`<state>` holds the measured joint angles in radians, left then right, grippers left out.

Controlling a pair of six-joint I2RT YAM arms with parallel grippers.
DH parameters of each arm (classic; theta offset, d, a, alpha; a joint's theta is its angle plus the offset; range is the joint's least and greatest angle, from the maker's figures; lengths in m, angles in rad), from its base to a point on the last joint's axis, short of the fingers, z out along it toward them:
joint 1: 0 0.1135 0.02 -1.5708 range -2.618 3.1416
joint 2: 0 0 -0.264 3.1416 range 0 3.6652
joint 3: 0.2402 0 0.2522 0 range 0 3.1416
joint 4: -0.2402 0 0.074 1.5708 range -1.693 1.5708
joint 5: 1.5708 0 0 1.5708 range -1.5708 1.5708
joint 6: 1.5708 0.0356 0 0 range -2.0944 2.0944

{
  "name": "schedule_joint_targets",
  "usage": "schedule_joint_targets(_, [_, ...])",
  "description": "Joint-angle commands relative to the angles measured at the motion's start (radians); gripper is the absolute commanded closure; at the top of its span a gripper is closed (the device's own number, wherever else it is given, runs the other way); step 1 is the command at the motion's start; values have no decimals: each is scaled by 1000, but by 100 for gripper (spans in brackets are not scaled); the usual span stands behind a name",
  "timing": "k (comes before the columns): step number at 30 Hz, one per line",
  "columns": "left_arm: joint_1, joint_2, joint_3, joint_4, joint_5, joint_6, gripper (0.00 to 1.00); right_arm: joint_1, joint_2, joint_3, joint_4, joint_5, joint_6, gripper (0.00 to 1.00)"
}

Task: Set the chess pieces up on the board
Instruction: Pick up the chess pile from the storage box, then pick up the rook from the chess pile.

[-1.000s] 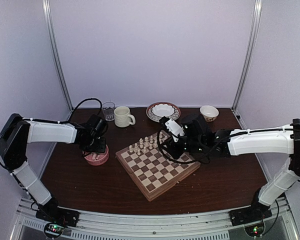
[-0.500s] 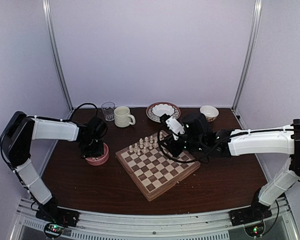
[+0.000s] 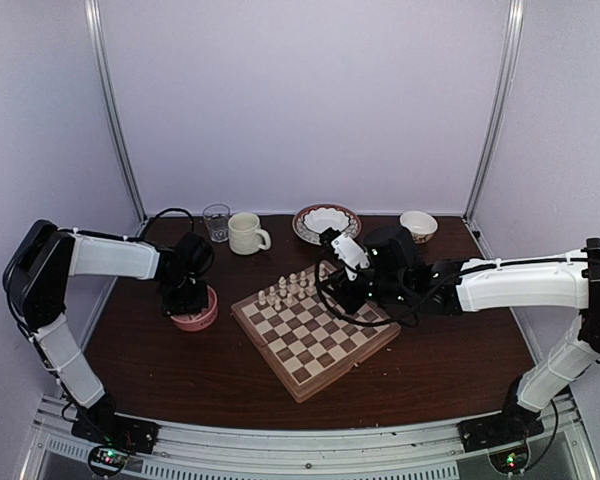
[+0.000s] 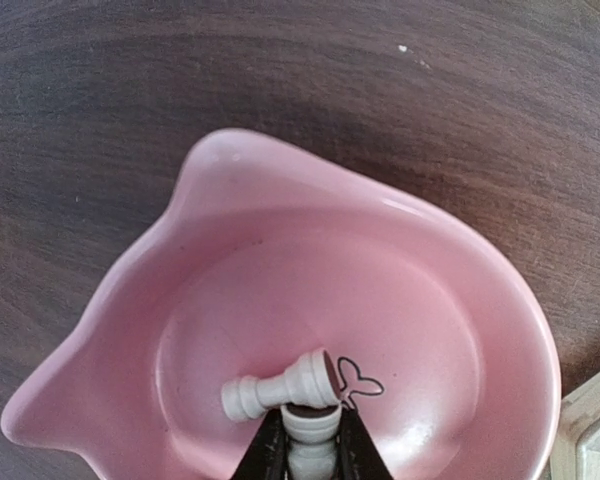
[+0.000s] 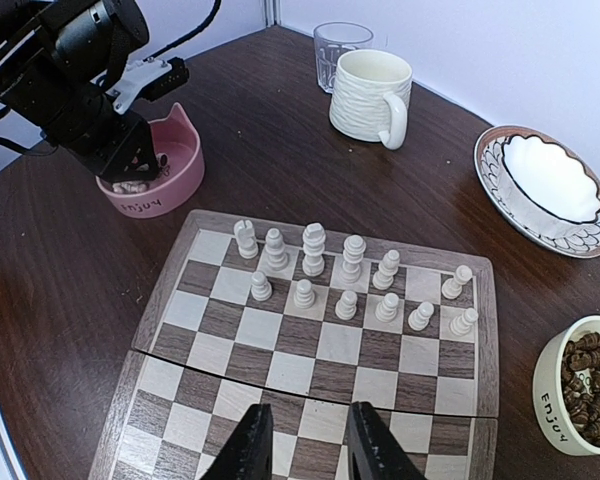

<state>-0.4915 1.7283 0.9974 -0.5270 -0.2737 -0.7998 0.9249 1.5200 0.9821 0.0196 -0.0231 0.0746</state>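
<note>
The board (image 3: 315, 330) lies mid-table, with several cream chess pieces (image 5: 350, 275) standing in two rows along its far edge (image 3: 290, 288). Two more chess pieces lie in a pink cat-eared bowl (image 4: 280, 160) left of the board. My left gripper (image 4: 310, 428) reaches down into that bowl (image 3: 195, 315) and is shut on one cream piece (image 4: 310, 445). A second piece (image 4: 280, 390) lies crosswise against the held one. My right gripper (image 5: 310, 412) hovers open over the board's (image 5: 230, 350) near half with nothing between its fingers.
A cream mug (image 3: 246, 233) and a drinking glass (image 3: 217, 221) stand behind the pink bowl. A patterned plate holding a white shell dish (image 3: 326, 222) sits at the back. A small bowl of brown bits (image 5: 585, 395) stands behind the board, at the back right.
My left gripper has dropped into the pink bowl and its fingers have closed on a piece. The right arm has barely moved.
</note>
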Motion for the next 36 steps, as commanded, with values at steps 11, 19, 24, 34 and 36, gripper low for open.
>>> schedule_joint_targets(11, [7,-289,-156,216,83,149,90,10,-16,-9,23,18,-12,71])
schedule_joint_targets(19, [1,-449,-287,414,245,236,91,11,-8,-2,24,-47,-18,71])
schedule_joint_targets(24, [-20,-498,-337,556,407,296,95,9,11,50,-12,-169,30,69])
schedule_joint_targets(34, [-230,-484,-298,614,378,577,95,-55,64,212,-291,-467,150,65])
schedule_joint_targets(36, [-275,-476,-297,626,350,635,95,-77,61,219,-325,-535,180,64])
